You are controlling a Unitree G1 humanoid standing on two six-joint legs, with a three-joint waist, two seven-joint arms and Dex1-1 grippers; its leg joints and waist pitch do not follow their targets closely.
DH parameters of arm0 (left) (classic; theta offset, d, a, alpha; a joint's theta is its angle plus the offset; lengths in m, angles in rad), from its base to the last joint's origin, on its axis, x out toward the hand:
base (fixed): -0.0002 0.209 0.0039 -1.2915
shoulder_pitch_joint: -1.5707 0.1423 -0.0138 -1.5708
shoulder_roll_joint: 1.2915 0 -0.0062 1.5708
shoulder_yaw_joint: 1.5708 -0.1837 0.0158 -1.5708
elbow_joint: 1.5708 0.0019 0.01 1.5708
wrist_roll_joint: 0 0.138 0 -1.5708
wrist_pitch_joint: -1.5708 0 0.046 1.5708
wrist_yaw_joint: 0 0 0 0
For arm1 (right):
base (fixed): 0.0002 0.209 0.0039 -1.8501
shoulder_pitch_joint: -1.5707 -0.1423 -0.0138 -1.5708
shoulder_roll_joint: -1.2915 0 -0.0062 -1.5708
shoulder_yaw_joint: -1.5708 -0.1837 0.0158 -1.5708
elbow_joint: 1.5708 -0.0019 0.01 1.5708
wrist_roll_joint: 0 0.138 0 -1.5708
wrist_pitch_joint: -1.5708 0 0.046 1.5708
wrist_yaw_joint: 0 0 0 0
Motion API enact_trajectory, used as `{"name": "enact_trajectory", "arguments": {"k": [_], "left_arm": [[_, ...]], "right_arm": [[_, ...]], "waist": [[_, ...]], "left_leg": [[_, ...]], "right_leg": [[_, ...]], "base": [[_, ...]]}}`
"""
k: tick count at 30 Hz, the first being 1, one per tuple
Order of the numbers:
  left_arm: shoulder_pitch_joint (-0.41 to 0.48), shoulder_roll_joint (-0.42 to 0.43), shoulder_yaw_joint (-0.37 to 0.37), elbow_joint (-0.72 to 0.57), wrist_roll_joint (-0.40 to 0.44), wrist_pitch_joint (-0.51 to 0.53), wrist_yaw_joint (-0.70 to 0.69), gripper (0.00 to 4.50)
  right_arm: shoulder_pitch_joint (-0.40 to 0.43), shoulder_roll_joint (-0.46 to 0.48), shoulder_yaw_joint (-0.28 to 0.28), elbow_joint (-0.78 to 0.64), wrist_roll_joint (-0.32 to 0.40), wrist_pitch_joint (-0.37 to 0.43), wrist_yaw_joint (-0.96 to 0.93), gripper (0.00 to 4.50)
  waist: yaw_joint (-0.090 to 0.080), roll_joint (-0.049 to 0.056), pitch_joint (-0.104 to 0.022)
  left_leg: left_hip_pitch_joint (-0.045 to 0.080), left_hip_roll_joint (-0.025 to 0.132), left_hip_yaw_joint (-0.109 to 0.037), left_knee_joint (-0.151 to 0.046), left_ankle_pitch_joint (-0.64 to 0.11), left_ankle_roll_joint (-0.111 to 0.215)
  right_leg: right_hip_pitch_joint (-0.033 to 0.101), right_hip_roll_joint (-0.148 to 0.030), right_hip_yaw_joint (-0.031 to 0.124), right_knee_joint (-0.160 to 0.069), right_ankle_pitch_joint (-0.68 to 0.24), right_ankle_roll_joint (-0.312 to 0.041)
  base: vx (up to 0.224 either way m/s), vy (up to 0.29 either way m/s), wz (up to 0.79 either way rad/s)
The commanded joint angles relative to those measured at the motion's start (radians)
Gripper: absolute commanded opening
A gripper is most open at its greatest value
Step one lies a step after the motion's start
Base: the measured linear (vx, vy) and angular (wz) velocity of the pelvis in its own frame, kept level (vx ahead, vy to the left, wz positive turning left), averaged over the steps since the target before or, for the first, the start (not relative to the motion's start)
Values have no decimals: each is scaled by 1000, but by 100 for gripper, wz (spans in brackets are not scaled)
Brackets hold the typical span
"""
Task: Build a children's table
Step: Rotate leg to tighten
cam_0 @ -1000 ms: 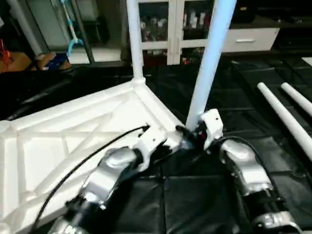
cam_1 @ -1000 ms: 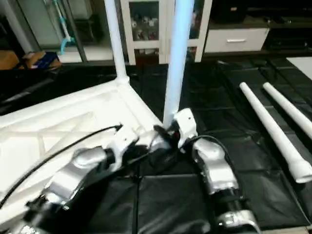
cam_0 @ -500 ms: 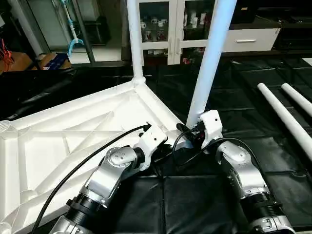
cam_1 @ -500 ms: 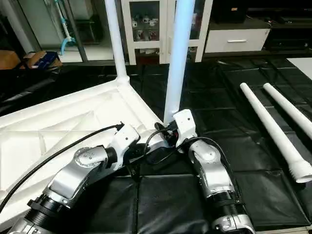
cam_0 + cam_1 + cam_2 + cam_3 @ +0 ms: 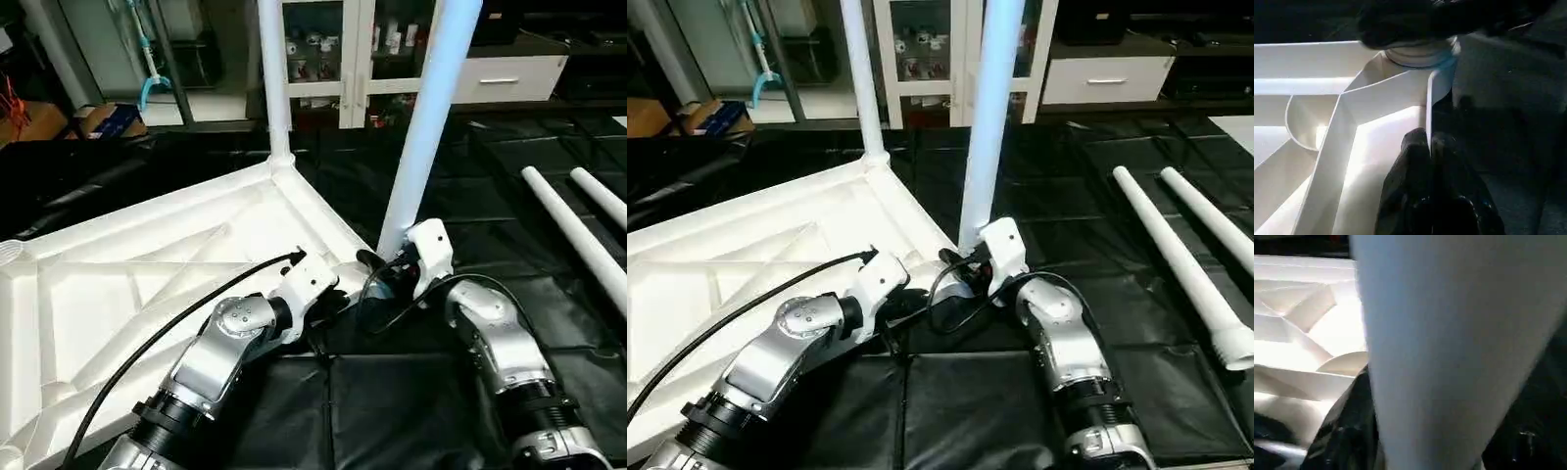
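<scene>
Left eye view: the table top [image 5: 147, 274] lies underside up at left and centre, two legs upright in its corners, two spare legs [image 5: 573, 230] at right. The near leg [image 5: 426, 127] should be kept vertical while turned. The right gripper [image 5: 392, 269] clamps its base; the left gripper [image 5: 1430, 161] pinches the rim, both forearms reaching forward.

Both head views look forward and down from above the silver forearms, sharing the upturned table top [image 5: 147, 264] and the near upright leg [image 5: 988, 127]. The left wrist camera sits very close to the table top's rim [image 5: 1430, 98]; the right wrist camera is pressed against that leg [image 5: 1449, 347].
</scene>
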Motion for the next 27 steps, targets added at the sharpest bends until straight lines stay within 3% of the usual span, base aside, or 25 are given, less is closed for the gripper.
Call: {"name": "enact_trajectory", "arguments": {"k": [1, 3, 14, 27], "left_arm": [[-6, 15, 33, -9, 13, -32, 23, 0], [-4, 17, 32, -11, 12, -33, 22, 0], [-1, 26, 29, -11, 11, -36, 26, 0], [6, 29, 22, -16, 14, -34, 27, 0]], "right_arm": [[-8, -2, 4, -16, 24, 3, 36, 268], [-8, -4, 6, -17, 28, 3, 45, 303], [0, -30, 19, -47, 55, 23, 133, 397], [-1, -39, 9, -45, 58, 9, 144, 397]], "waist": [[-4, -18, -60], [-7, -19, -60], [-6, -24, -59], [-5, -28, -58]], "left_leg": [[10, 52, -27, -73, -179, 80], [10, 53, -27, -72, -173, 81], [11, 54, -26, -71, -169, 87], [10, 53, -26, -71, -170, 86]], "right_leg": [[43, -51, 37, -62, -231, -206], [43, -51, 36, -62, -230, -210], [41, -51, 36, -63, -247, -212], [41, -52, 37, -64, -264, -206]], "base": [[0, 0, 0], [0, 0, 0], [0, 0, 0], [0, 0, 0]]}}
